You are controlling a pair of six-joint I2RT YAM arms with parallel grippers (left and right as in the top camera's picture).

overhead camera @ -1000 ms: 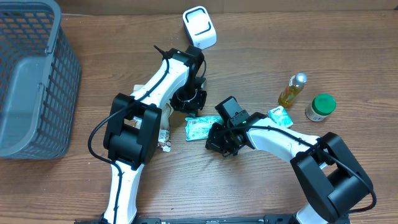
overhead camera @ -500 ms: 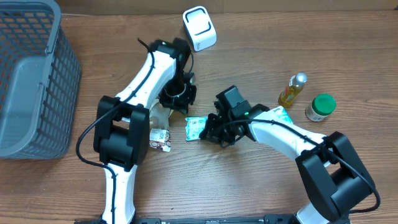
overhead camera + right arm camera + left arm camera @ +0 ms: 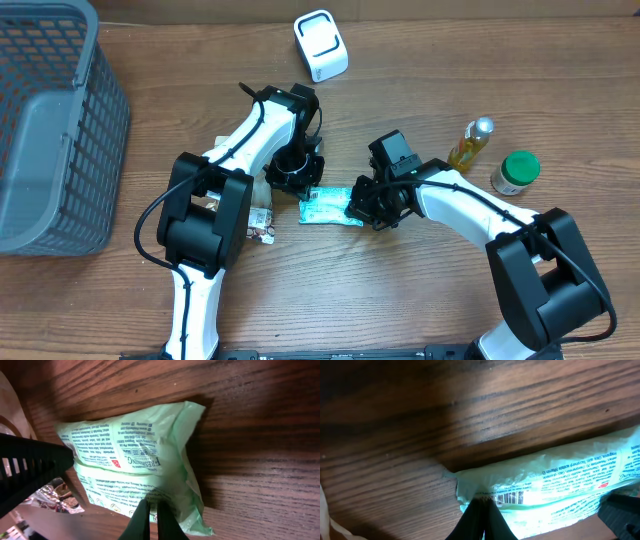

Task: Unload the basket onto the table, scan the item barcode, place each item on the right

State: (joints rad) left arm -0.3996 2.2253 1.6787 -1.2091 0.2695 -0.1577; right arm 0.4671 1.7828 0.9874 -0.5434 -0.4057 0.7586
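Overhead, noted a grey plastic mesh basket [image 3: 50,130] well left of both jaws, a white boxy scanner [image 3: 320,45] beyond them, a yellow bottle [image 3: 470,145] and green-lidded jar [image 3: 515,172] past the right arm, and crumpled wrappers [image 3: 262,222] beside the left arm. Found bare wooden table [image 3: 400,300] open on the near side. Saw the pale green plastic packet [image 3: 328,207] lying flat between left gripper [image 3: 306,189] and right gripper [image 3: 354,207]. Found both jaws fully closed, tips touching opposite ends of the packet, the left by its barcode [image 3: 510,497]. Could not tell whether any film was pinched.

The packet [image 3: 325,207] lies on the table [image 3: 400,320] (scanner [image 3: 320,45] behind, basket [image 3: 95,130] left, bottle [image 3: 470,145] right).
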